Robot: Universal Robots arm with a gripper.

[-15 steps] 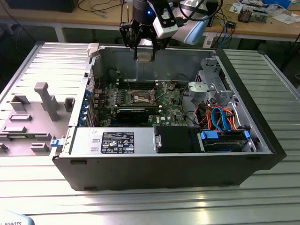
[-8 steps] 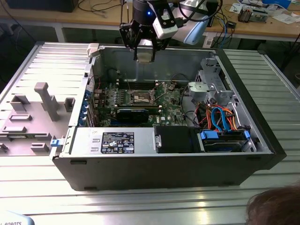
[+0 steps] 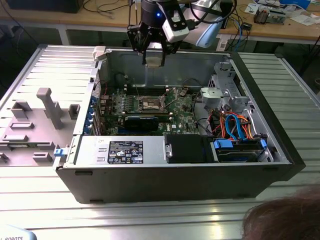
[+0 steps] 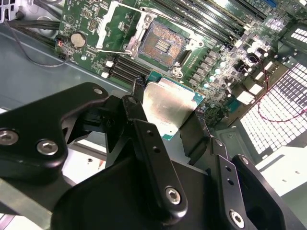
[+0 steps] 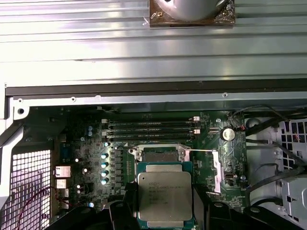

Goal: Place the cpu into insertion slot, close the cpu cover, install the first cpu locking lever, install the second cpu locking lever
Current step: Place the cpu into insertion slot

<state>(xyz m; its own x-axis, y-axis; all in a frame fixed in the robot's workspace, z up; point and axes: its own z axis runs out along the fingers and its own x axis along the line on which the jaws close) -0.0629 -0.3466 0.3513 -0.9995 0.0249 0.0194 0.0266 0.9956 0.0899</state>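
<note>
Open desktop computer case [image 3: 176, 186] lying on its side on a ribbed metal table [image 3: 150, 220], with the arm's black gripper [image 3: 153, 50] poised above the case's far edge in the exterior view. The two black fingers [image 4: 130, 106] are parted by the width of the chip and clamp the cpu [image 4: 170, 108], a small flat square chip with a dull silver-grey metal top and a green border, by two opposite edges. The chip is held level and clear of the board. Below it, near the middle of the green motherboard [image 3: 182, 107] on the case floor, lies the insertion slot [image 4: 163, 45], a small square dark socket with a silvery metal rim, uncovered and with nothing in it. The cpu cover [image 4: 105, 26], a thin silvery metal frame with a large cut-out centre, is swung up off the socket and stands along one of its sides. A thin wire locking lever [image 4: 115, 51] lies unlatched beside the socket. In the first wrist view the held chip [image 5: 164, 196] overlaps most of the socket [image 5: 160, 154], between the gripper's [image 5: 165, 203] fingers.
</note>
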